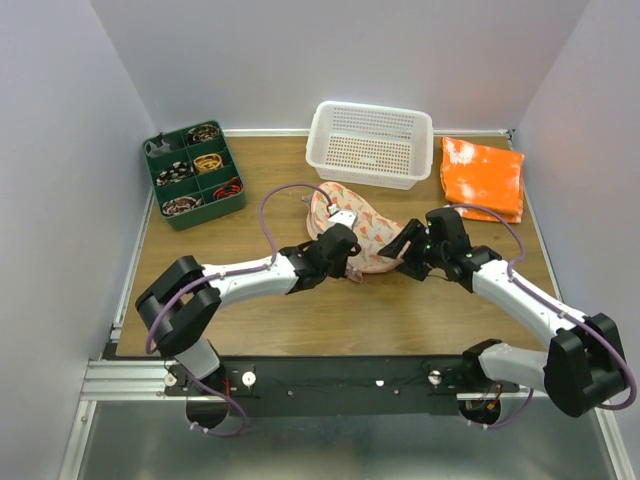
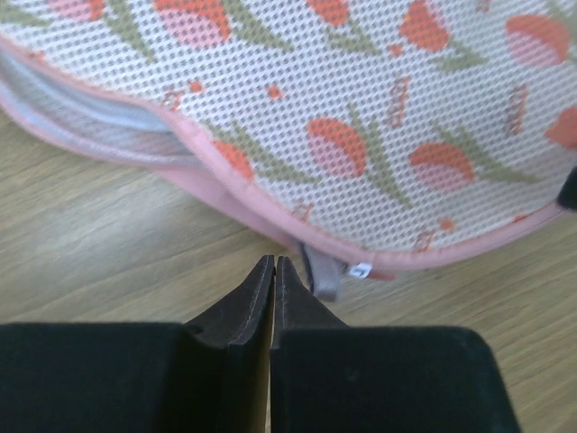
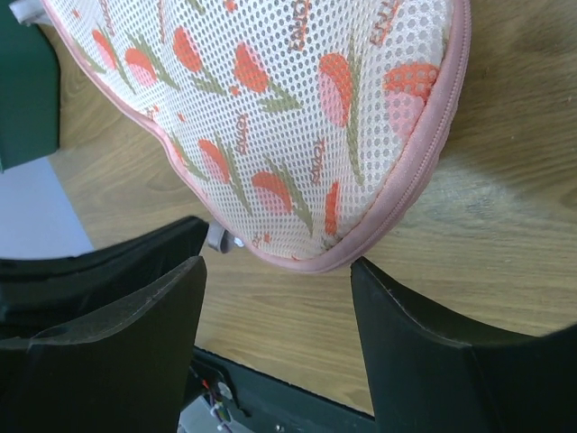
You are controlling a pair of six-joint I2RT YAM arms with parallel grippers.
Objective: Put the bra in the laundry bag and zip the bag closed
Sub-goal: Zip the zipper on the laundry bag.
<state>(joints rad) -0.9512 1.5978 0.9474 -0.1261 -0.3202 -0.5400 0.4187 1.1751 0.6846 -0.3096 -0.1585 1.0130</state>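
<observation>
Trying to read this one: where's the laundry bag [image 1: 372, 232] sitting, and what are the jaws doing? — OP

Bag's lying flat around the middle of the worktop [image 1: 300, 310], just on the near side of the white basket [image 1: 372, 145]. Both arms come in at its near edge, one from each side. The left gripper [image 2: 273, 266] has its jaws pretty much together, only a hairline slit, nothing pinched in there. Its tips sit just short of the bag's pink rim. The little grey zipper pull [image 2: 325, 275] hangs off that rim a touch to the right of them, not touching as far as I can see. — reply

And the right one? — OP

The right gripper [image 3: 277, 266] has its jaws wide apart at the bag's right end, with the rounded pink edge showing in the gap. Neither jaw looks to be on the fabric. The rim looks zipped at that end. Further left some pale layers show under the mesh top, so I can't tell if it's shut all round. The bra doesn't show in any view. Also there: an orange-and-white cloth [image 1: 483, 177] at the far right and a green organiser tray [image 1: 193, 175] at the far left, both well apart from the bag. — reply
</observation>
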